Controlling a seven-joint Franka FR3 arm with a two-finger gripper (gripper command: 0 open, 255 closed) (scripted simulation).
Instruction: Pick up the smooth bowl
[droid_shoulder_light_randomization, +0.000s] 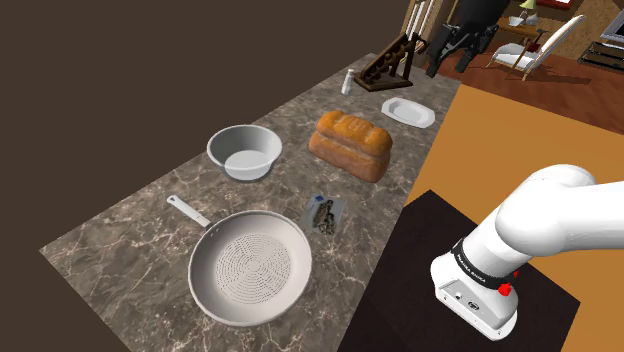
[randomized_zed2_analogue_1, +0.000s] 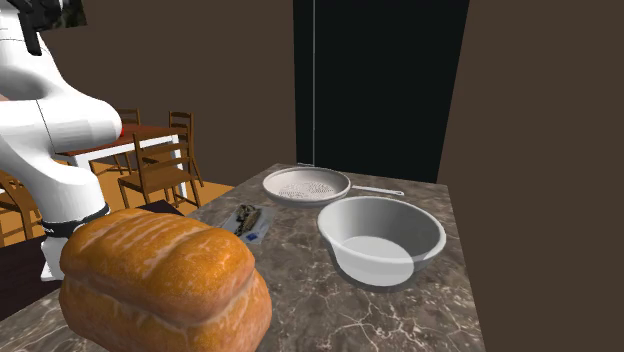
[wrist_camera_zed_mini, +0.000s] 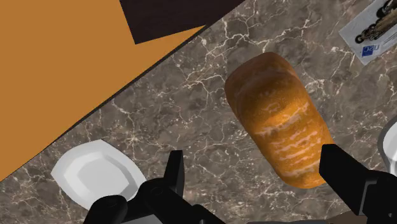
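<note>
- The claw (wrist_camera_zed_mini: 253, 160) is wide open and holds nothing. In the wrist view its two black fingers stand well apart over the bench (droid_shoulder_light_randomization: 130, 220).
- The grey bowl (droid_shoulder_light_randomization: 242, 152) sits upright and empty on the bench, to the shoulder view's left of the bread loaf (droid_shoulder_light_randomization: 350, 146) and apart from it. In the wrist view I get just a pale sliver of its rim (wrist_camera_zed_mini: 390, 143), outside the right finger.
- Main risk: I am lined up over the loaf, not the bowl. A straight descent from here would press into the bread, or close on it.
- Crossing low toward the bowl could shove the loaf into it, so I would go over high.
- The perforated pan (droid_shoulder_light_randomization: 250, 266) is also round and pale. I judge it the likeliest wrong pick; the holes tell it apart.
- The bowl's wall looks thin and slick. Pinching one side of the rim may let it tip or slide out.
- The white dish (wrist_camera_zed_mini: 95, 175) lies beside the left finger, away from my route.
- Writing: the packet (wrist_camera_zed_mini: 375, 28) has a blue label with pale lettering I cannot read. The dark band on the arm (droid_shoulder_light_randomization: 478, 270) carries small print, also illegible.
</note>
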